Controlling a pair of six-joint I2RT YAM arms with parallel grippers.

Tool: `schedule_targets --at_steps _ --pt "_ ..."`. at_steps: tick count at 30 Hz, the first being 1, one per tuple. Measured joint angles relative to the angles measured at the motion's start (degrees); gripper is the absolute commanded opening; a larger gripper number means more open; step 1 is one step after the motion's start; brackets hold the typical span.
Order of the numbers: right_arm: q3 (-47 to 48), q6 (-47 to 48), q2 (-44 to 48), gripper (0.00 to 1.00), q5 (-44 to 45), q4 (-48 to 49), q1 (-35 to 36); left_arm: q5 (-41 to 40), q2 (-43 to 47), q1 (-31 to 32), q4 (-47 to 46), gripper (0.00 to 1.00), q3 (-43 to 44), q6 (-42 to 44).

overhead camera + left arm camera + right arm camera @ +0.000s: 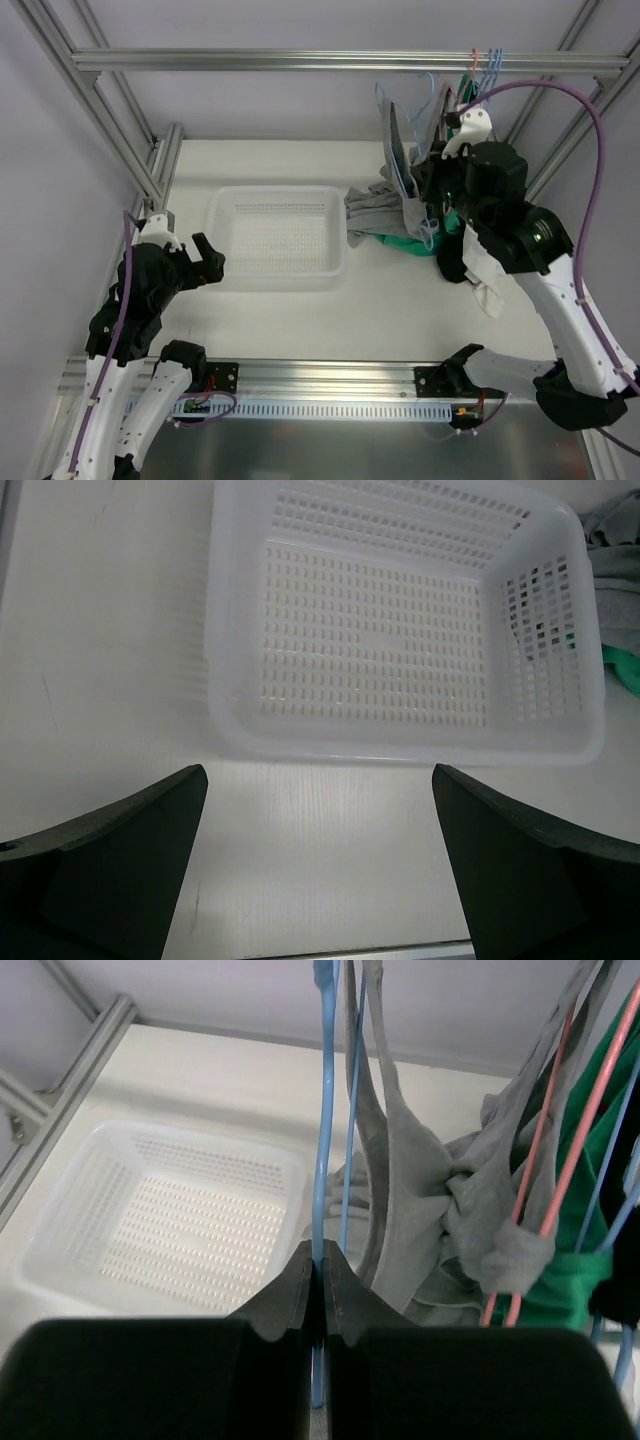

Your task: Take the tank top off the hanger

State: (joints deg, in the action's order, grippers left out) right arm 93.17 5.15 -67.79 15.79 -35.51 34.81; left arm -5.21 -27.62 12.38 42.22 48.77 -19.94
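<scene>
A blue wire hanger (322,1110) is off the top rail, and my right gripper (319,1260) is shut on its lower wire. The grey tank top (420,1190) hangs on it just right of my fingers, a strap looped up beside the wire and the body bunched in a knot. From above, the hanger (405,170) and the tank top (372,212) show left of my right gripper (432,178), the fabric trailing onto the table. My left gripper (318,775) is open with nothing in it, well above the table at the left side of the basket (400,752).
The white perforated basket (275,190) lies at mid-table. More hangers, pink (560,1160) and blue, hold a green garment (405,243) and a white one (485,275) at the right. Aluminium frame rails (300,60) run overhead and along both sides.
</scene>
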Motion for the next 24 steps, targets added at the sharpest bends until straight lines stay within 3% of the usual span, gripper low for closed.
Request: schedule_targets --at_steps 6,13,19,24 --pt "-6.45 -0.87 14.12 0.0 -6.45 -4.35 0.24 7.74 -5.25 0.0 -1.53 0.99 0.0 1.29" --pt "-7.19 -1.55 28.5 0.0 -15.91 -10.99 0.28 26.12 -13.51 1.99 -5.49 0.99 4.66 -0.5" --pt "-8.44 -2.84 36.44 0.0 -23.87 -15.78 0.28 32.89 -21.11 18.47 -20.37 0.99 15.54 -4.85" --pt "-8.22 -3.67 39.04 0.0 -25.44 -19.5 0.28 25.24 -33.0 35.06 -27.69 0.99 27.36 -0.46"
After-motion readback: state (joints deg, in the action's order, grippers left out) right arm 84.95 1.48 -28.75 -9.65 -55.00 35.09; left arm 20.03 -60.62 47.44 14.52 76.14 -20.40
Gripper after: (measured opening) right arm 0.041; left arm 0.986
